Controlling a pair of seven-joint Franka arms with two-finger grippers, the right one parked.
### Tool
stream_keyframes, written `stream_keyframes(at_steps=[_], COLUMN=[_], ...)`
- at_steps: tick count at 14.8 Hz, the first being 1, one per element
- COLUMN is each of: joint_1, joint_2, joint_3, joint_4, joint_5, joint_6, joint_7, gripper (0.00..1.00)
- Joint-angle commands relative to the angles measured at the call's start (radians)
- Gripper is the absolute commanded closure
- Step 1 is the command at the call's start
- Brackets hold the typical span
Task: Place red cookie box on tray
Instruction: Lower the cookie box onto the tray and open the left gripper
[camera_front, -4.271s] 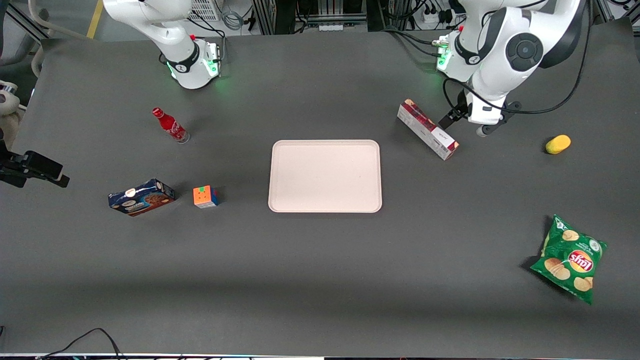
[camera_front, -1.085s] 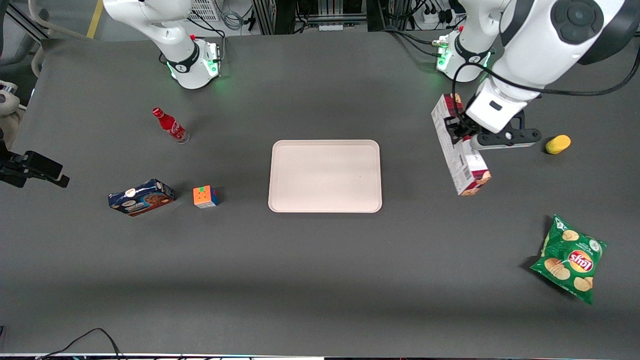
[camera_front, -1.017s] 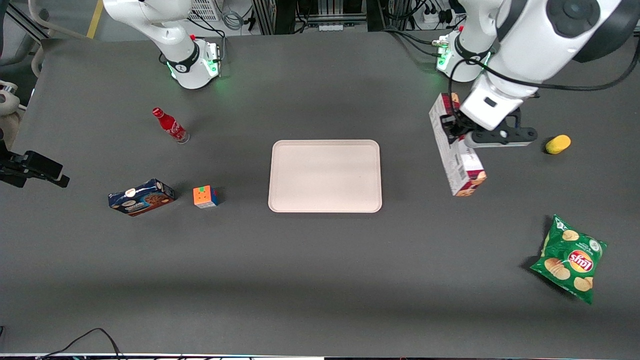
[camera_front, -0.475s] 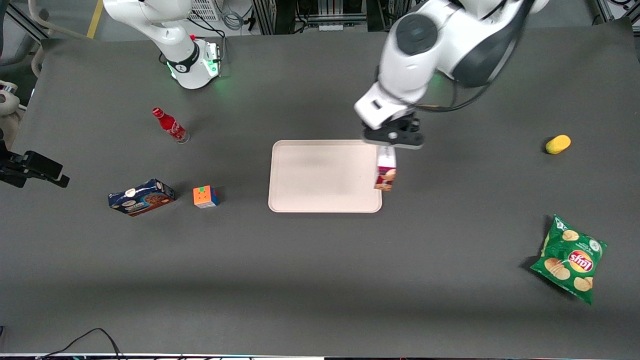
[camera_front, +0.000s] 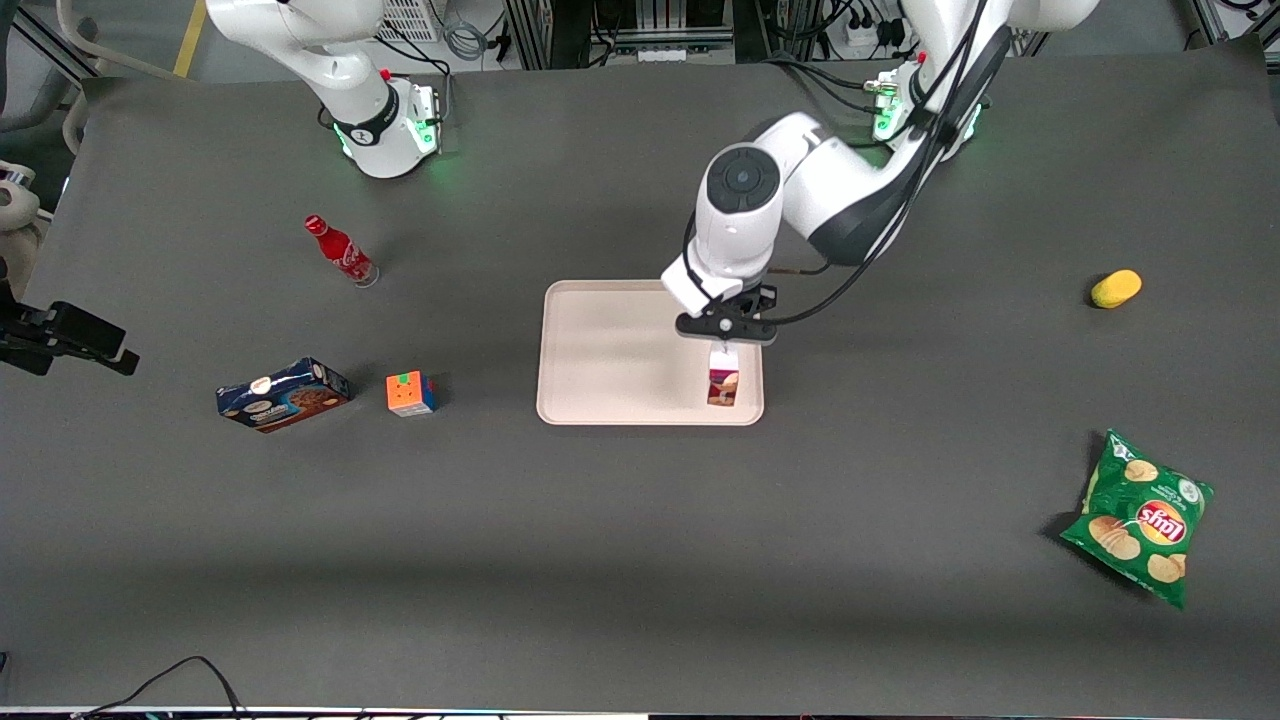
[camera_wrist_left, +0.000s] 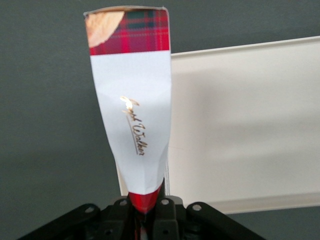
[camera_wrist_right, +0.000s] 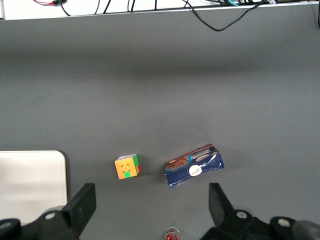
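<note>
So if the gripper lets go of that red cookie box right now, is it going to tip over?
Probably not. The gripper pinches the red cookie box near its middle, so it lies level over the tray: it would likely land flat. Its cardboard pinches inward in the grip, suggesting light, crushable walls.

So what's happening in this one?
The left arm's hand is shut on the red cookie box, holding it near its middle so it lies level over the tray, near the tray edge toward the working arm's end of the table. The wrist view shows the box pinched near its middle, overlapping the tray's edge. Whether the box touches the tray cannot be told. The box is not yet released.
</note>
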Motion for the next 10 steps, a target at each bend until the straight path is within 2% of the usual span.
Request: stream_keyframes(at_steps=[1, 9, 10], joint_1=[-0.016, -0.022, -0.022], joint_2=[0.036, 0.118, 0.119], joint_3=[0.01, 0.033, 0.033], joint_4=[-0.062, -0.091, -0.09], joint_5=[0.048, 0.048, 0.048], joint_6=[0.11, 0.209, 0.213], joint_7=[-0.074, -0.138, -0.138], gripper=[1.0, 1.0, 0.96])
